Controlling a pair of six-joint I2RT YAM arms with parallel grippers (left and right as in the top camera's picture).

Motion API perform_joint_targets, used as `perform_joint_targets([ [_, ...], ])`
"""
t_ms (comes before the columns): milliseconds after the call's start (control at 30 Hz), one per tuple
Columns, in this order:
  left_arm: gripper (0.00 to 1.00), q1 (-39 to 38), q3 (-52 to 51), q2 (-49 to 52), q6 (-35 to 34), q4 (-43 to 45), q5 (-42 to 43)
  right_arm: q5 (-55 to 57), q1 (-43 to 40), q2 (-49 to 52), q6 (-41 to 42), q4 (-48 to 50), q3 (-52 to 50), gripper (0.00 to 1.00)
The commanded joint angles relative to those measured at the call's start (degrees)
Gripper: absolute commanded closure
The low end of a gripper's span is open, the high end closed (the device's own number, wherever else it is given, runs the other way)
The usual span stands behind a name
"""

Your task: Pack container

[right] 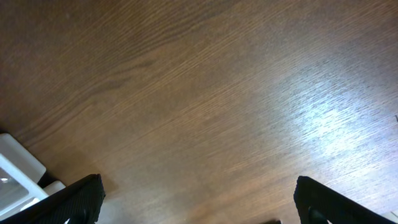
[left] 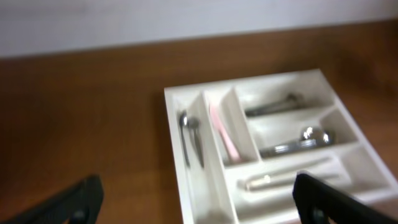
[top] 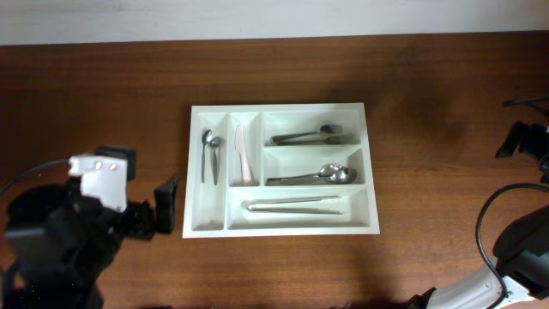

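Note:
The container (top: 196, 172) is a white five-compartment tray lying flat at the table's middle. Two small spoons (top: 210, 153) lie in its leftmost upright slot and a pale knife (top: 244, 154) in the one beside it. The three long compartments hold metal cutlery (top: 307, 136), large spoons (top: 313, 177) and a pale long utensil (top: 292, 204). My left gripper (left: 199, 208) is open just left of the tray's front left corner (left: 186, 199), its fingers (left: 81, 199) spread wide with nothing between them. Over bare wood, my right gripper (right: 199, 205) also stands open and empty.
The left arm (top: 77, 223) fills the front left of the table. The right arm (top: 515, 249) and its cables sit at the front right. A white object's corner (right: 18, 174) shows at the left edge of the right wrist view; what it is I cannot tell.

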Motion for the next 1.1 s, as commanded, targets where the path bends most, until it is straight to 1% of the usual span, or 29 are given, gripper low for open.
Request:
perform_joint_targets([
  [0, 0.01, 0.0, -5.9, -0.2, 4.7, 5.7, 4.5, -0.3, -0.3, -0.9, 0.6, 0.1, -0.2, 0.01],
  [67, 0.01, 0.0, -9.7, -0.2, 7.2, 11.4, 6.1, -0.3, -0.3, -0.9, 0.6, 0.1, -0.2, 0.01],
  [233, 0.01, 0.0, -17.9, -2.7, 7.4, 21.1, 6.1, -0.3, -0.3, -0.9, 0.6, 0.1, -0.2, 0.01],
  [433, 0.01, 0.0, -27.7, -12.3, 7.4, 26.9, 5.5, -0.3, -0.3, -0.9, 0.6, 0.1, -0.2, 0.01],
  [700, 0.01, 0.0, -40.5, -26.4, 7.4, 35.1, 0.9, -0.3, -0.3, -0.9, 0.6, 0.1, -0.2, 0.01],
  [933, 0.01, 0.0, -54.4, -35.8, 7.3, 49.2, 0.9, -0.3, -0.3, -0.9, 0.6, 0.1, -0.2, 0.01],
  [1067, 0.01, 0.0, -61.1, -37.2, 7.3, 58.4, 2.0, -0.3, -0.3, -0.9, 0.6, 0.1, -0.2, 0.01],
])
